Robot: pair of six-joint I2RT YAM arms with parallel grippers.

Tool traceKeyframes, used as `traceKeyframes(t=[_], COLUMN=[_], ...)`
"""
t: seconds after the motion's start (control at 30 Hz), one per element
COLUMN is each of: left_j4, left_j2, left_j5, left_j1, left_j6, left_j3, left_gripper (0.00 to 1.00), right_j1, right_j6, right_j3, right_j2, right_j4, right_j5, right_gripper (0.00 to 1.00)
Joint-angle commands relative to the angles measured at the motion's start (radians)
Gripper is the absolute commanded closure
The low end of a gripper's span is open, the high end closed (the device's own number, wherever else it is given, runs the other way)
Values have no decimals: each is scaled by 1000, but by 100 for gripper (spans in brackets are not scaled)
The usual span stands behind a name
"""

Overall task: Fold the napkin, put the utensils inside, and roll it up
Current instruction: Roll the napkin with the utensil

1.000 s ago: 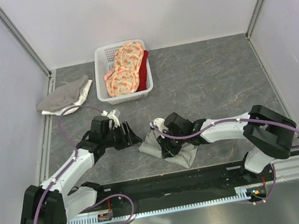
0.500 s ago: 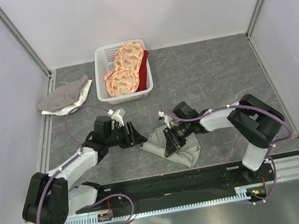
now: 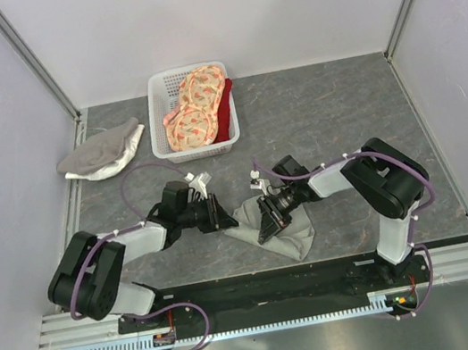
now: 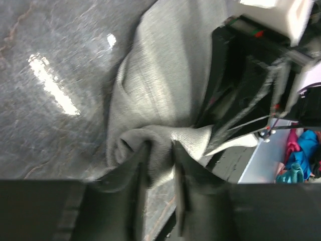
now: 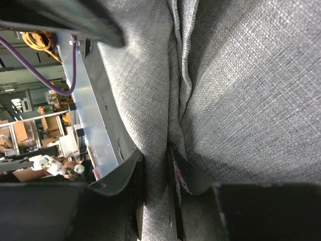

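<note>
The grey-green napkin (image 3: 285, 234) lies bunched on the table between the two arms. My left gripper (image 3: 222, 219) is at its left edge; in the left wrist view it (image 4: 159, 150) is shut on a fold of the napkin (image 4: 165, 85). My right gripper (image 3: 265, 224) lies on the napkin's top; in the right wrist view it (image 5: 156, 165) is shut on a ridge of the napkin (image 5: 235, 100). The fork is out of view.
A white basket (image 3: 163, 124) holding orange-pink patterned cloths (image 3: 195, 109) and a red cloth stands at the back. A smaller grey-and-white cloth (image 3: 101, 151) lies at the back left. White walls close in the table on three sides.
My left gripper has moved right to the napkin's left edge and closed on it. My right gripper has barely moved on the napkin and the arm has folded inward.
</note>
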Motion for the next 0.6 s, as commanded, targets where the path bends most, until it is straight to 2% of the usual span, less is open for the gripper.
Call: traceKeyframes(t=[0.0, 0.07, 0.27, 0.47, 0.57], left_j4=[48, 7, -105, -151, -167], left_j2=[67, 90, 181, 219, 224], left_j5=[28, 9, -6, -12, -11], left_j1=[-18, -21, -38, -52, -55], left_j6=[-17, -13, 23, 30, 37], left_j3=[15, 30, 104, 141, 150], left_gripper=[79, 87, 92, 94, 94], right_j1=[-13, -12, -13, 39, 88], right_j6=[-62, -64, -59, -73, -52], right_j3=[5, 10, 16, 36, 16], right_j2=[27, 9, -126, -378, -454], right_j4=[-66, -83, -184, -382, -446], right_j5=[111, 128, 270, 530, 621], right_gripper=[68, 63, 35, 23, 17])
